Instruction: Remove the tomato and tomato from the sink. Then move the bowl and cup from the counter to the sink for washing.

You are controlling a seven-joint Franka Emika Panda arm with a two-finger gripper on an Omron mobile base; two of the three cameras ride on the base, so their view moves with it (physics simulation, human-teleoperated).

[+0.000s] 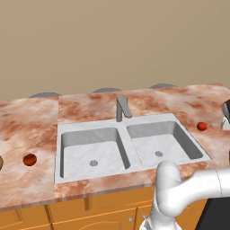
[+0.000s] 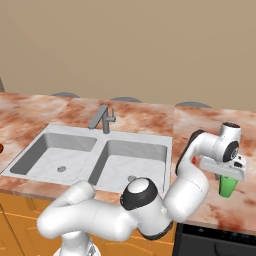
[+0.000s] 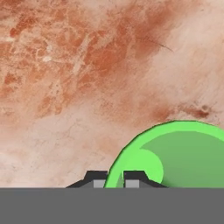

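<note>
Green cup (image 2: 228, 186) sat on the marbled counter (image 2: 150, 117), at about 4 o'clock from the sink (image 2: 95, 150) in my right base view. My gripper (image 3: 115, 179) was pinched shut on its rim, one finger inside, one outside. Both tomatoes (image 1: 29, 159) (image 1: 201, 126) rested on the counter either side of the sink.

Counter (image 1: 27, 121) marbled stone, glossy; sink (image 1: 130, 127) matt grey; cup (image 2: 228, 186) smooth green plastic.
</note>
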